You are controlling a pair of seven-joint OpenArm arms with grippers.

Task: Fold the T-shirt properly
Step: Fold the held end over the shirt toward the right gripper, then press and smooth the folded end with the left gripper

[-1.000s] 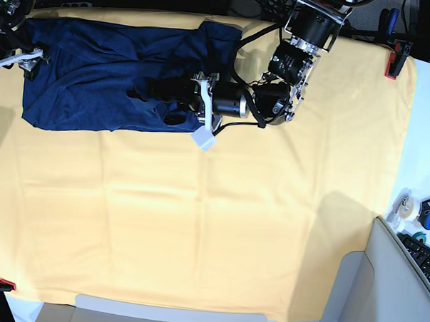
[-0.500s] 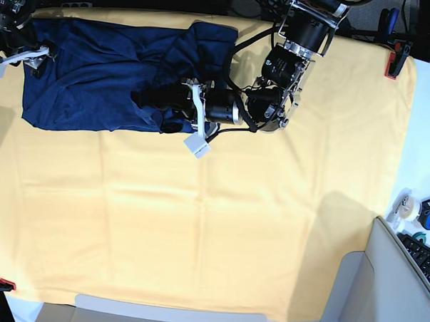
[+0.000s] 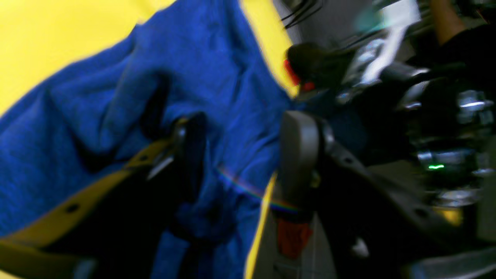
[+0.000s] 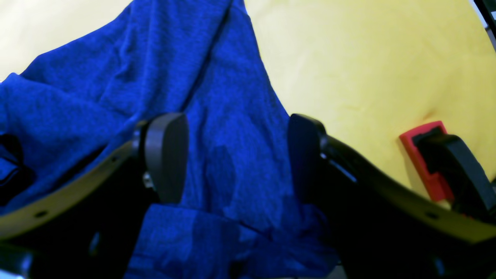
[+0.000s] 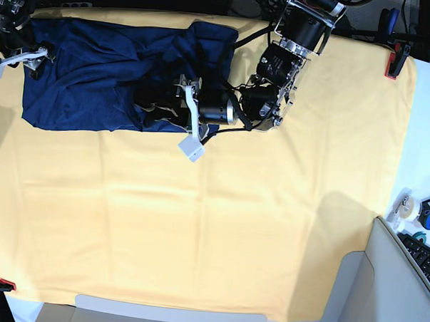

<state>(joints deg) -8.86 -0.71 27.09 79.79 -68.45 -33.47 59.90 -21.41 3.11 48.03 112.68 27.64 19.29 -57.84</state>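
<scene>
Jaws apart on both grippers, nothing clamped.
Left gripper [image 5: 147, 106] hovers well above the T-shirt [image 5: 97, 70], spread along the yellow cloth's [image 5: 233, 226] far-left edge; right gripper [image 4: 236, 155] straddles its fabric.

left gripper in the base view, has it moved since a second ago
Yes. The left gripper has slid toward the view's left, farther over the T-shirt, judged against the fixed red clamp.

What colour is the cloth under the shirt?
Plain yellow cloth, no pattern; the base view shows it best.
</scene>
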